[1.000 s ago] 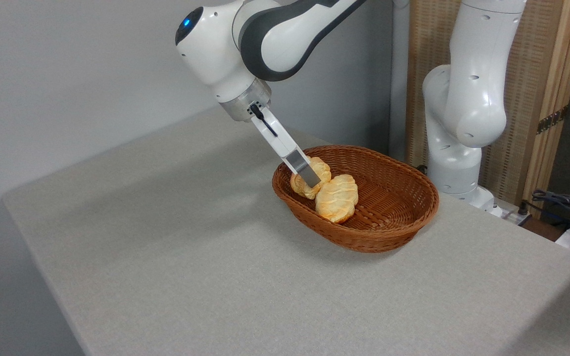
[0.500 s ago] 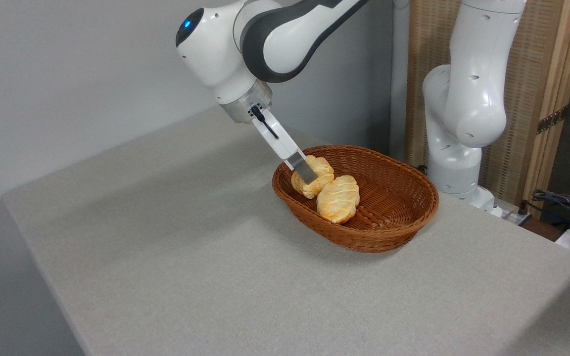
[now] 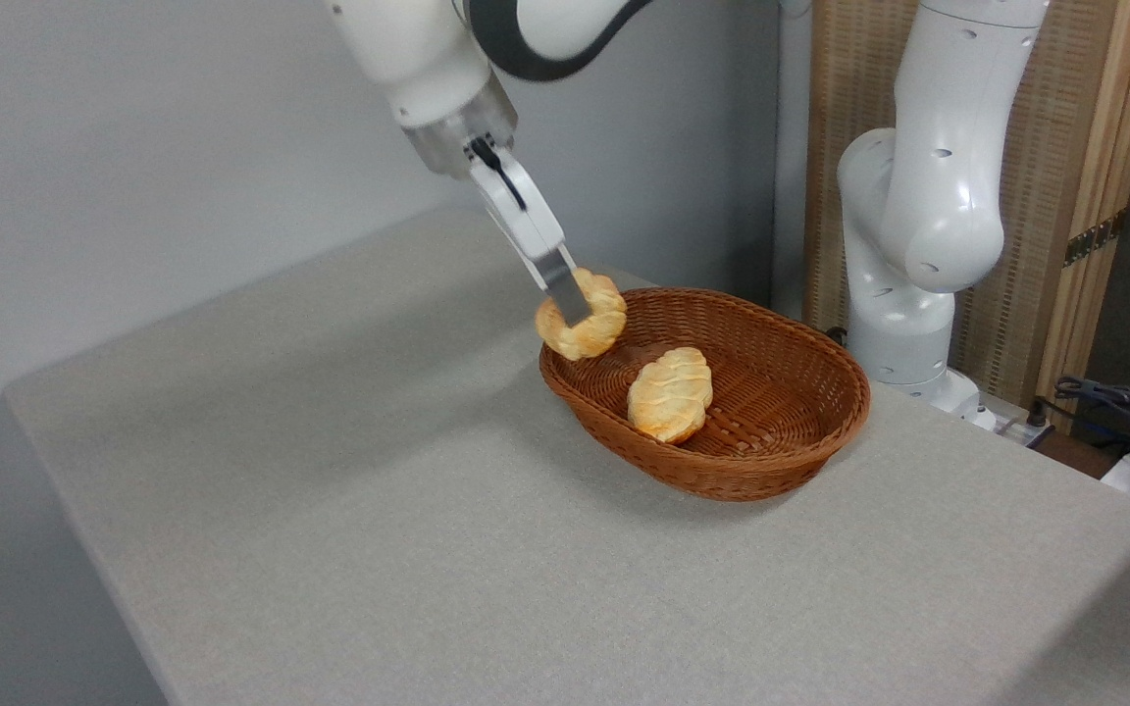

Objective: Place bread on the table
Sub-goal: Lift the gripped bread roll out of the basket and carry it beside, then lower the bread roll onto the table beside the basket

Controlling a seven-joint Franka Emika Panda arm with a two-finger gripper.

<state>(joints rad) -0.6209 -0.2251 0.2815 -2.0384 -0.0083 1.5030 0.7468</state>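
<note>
Gripping the bread [image 3: 585, 331] between closed-in fingers, the gripper [image 3: 573, 312] is holding it above the basket [image 3: 751, 471] rim, leaving only placement on the table [image 3: 330, 510].

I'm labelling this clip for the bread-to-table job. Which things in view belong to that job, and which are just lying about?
Part of the job:
- bread, clamped in the gripper above the basket rim
- table
- wicker basket

Just lying about:
- longer roll inside the basket
- cables at far right
- wooden screen behind
</note>
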